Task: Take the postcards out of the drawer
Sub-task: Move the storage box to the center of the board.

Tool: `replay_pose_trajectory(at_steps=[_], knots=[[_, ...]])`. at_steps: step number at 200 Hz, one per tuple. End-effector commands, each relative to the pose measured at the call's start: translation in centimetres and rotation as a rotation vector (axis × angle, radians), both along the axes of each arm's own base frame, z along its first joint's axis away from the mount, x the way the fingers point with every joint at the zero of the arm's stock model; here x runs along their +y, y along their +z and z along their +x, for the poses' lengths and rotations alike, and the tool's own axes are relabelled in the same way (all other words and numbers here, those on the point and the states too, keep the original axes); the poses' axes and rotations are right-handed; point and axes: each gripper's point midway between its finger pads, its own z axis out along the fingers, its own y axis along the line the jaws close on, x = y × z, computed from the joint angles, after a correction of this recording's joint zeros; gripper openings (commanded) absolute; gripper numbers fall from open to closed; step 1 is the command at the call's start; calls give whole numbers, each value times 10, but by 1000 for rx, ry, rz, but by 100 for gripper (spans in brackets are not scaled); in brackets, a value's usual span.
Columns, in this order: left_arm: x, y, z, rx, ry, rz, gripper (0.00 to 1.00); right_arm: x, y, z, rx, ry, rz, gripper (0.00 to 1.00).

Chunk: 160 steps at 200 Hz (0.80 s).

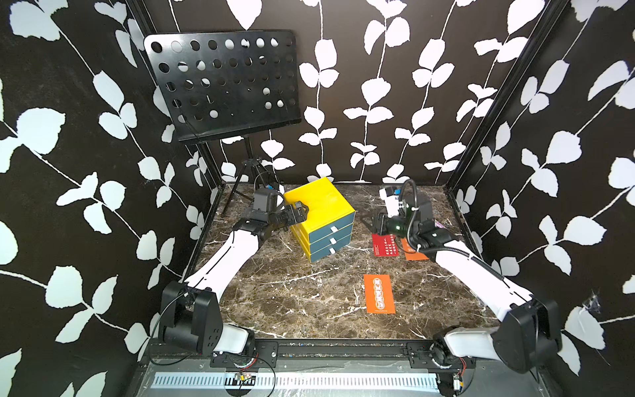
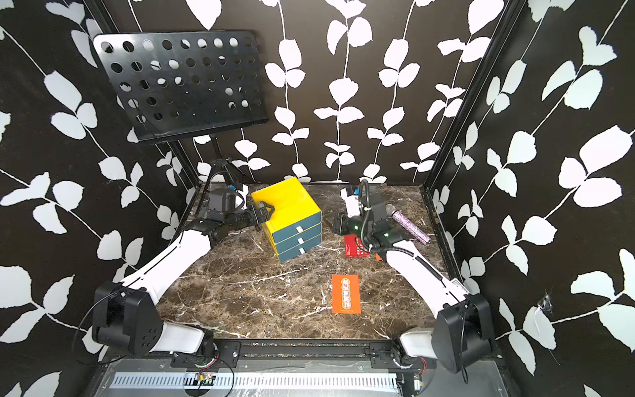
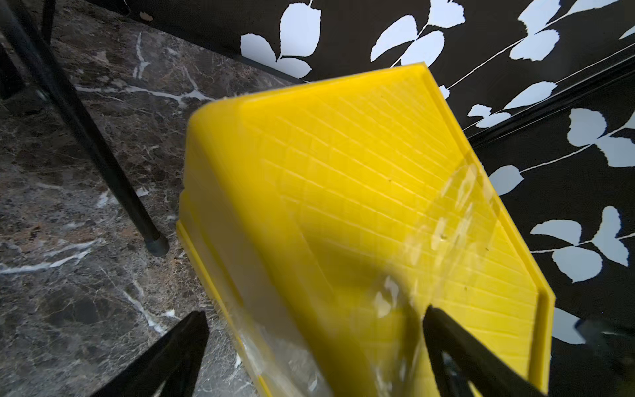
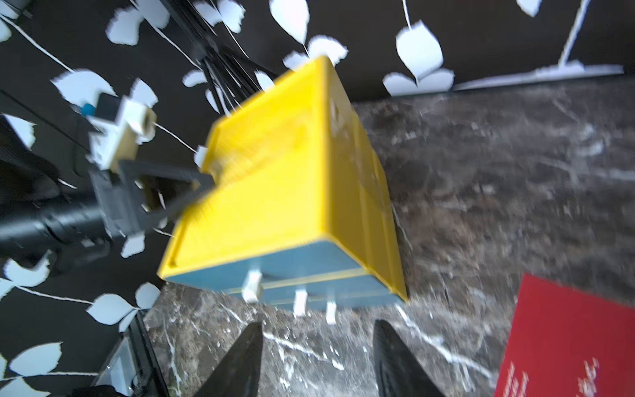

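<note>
A yellow cabinet (image 1: pixel 323 206) (image 2: pixel 292 202) stands mid-table with its three teal drawers (image 1: pixel 330 237) (image 4: pixel 309 275) all pushed in. Three postcards lie on the marble to its right: an orange one (image 1: pixel 379 293) (image 2: pixel 346 294) nearest the front, a red one (image 1: pixel 384 245) (image 4: pixel 570 337), and an orange one (image 1: pixel 414 253) half under my right arm. My left gripper (image 1: pixel 299 211) (image 3: pixel 316 312) is open, straddling the cabinet's back left top edge. My right gripper (image 1: pixel 376 223) (image 4: pixel 316 324) hovers open and empty over bare marble between the drawer fronts and the red postcard.
A black perforated music stand (image 1: pixel 223 82) rises at the back left, and one of its tripod legs (image 3: pixel 103 154) reaches the table close to the cabinet. A glittery purple microphone (image 2: pixel 407 223) lies at the back right, behind my right arm. Patterned walls close three sides.
</note>
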Motion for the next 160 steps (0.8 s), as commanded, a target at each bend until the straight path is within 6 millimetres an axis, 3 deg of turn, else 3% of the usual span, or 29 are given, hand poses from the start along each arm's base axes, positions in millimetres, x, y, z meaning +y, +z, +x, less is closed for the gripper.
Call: replay_pose_trajectory(at_steps=[1,35,68,109,136,142,160], knots=[[3,-10,1,11,21,-1,98,1,-17,-9,3,-23,29,52],[1,-19,1,32,16,-8,91,7,-54,-25,24,-36,58,51],[2,-26,0,50,23,-4,91,23,-75,-31,0,-29,102,50],[2,-29,0,59,26,-4,89,52,-98,-27,-7,-13,126,49],[2,-29,0,57,26,-4,89,69,-99,-20,-41,-19,174,48],[2,-28,0,57,26,-4,89,72,-111,-18,-21,-25,160,47],[2,-27,0,55,25,-5,89,80,-119,-13,-19,-36,171,47]])
